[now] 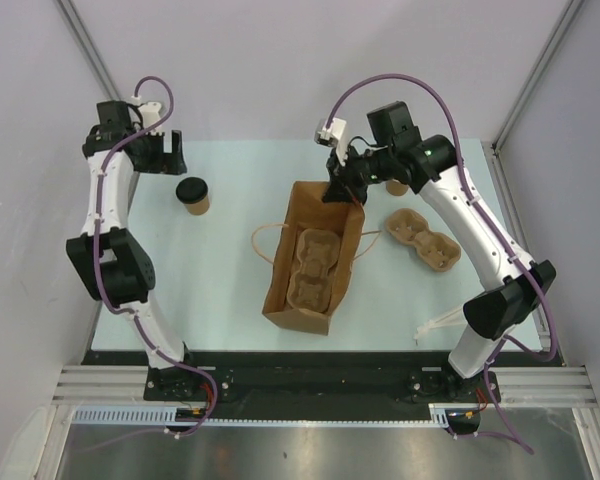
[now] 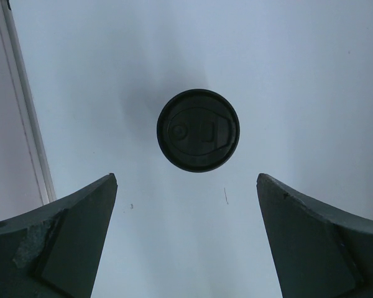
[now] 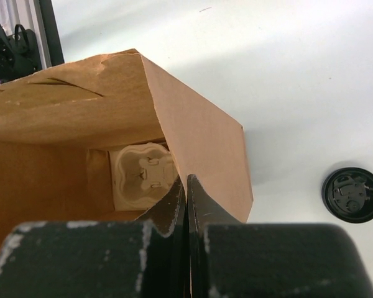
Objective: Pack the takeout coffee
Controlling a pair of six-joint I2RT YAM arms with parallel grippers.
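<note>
1. Brown kraft paper bag (image 3: 199, 136): matt, fibrous paper, creased at the mouth.
2. Pale moulded-pulp cup tray (image 3: 143, 174) inside it: rough and dull.
3. Second brown moulded-pulp tray (image 1: 422, 238), at three o'clock of the bag: the same coarse finish.
4. Small tan kraft paper cup (image 1: 196, 207): matt paper wall.
5. Round black lid (image 2: 198, 130): smooth embossed plastic with a faint sheen.
6. Fingers (image 2: 62, 242) of my right claw (image 2: 186, 180): dark matt plastic, scuffed pale at the edges.
7. Pale table top (image 2: 298, 74): smooth, satin.
</note>
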